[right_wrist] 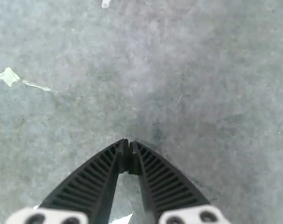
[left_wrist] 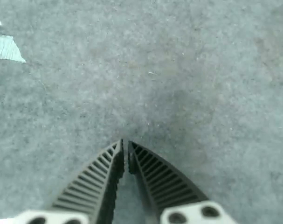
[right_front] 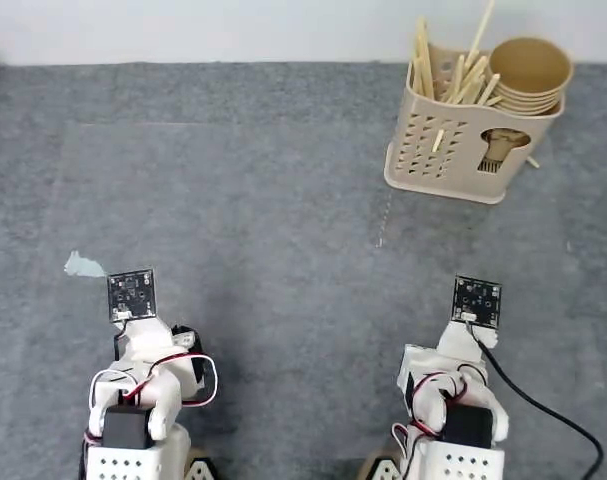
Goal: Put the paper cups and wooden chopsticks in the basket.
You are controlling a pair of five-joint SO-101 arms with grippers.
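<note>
A beige perforated basket (right_front: 453,165) stands at the far right of the grey mat. A stack of tan paper cups (right_front: 529,72) sits in its right compartment, and several wooden chopsticks (right_front: 453,70) stand upright in its left one. Both arms rest folded at the near edge, far from the basket. My left gripper (left_wrist: 125,148) is shut with nothing in it, tips together just over the bare mat. My right gripper (right_wrist: 128,145) is shut too and holds nothing.
A pale scrap of tape (right_front: 83,266) lies on the mat near the left arm, the same tape (left_wrist: 6,46) showing in the left wrist view. Small light flecks (right_wrist: 8,76) lie on the mat ahead of the right gripper. One chopstick tip (right_front: 532,161) pokes out from the right side of the basket.
</note>
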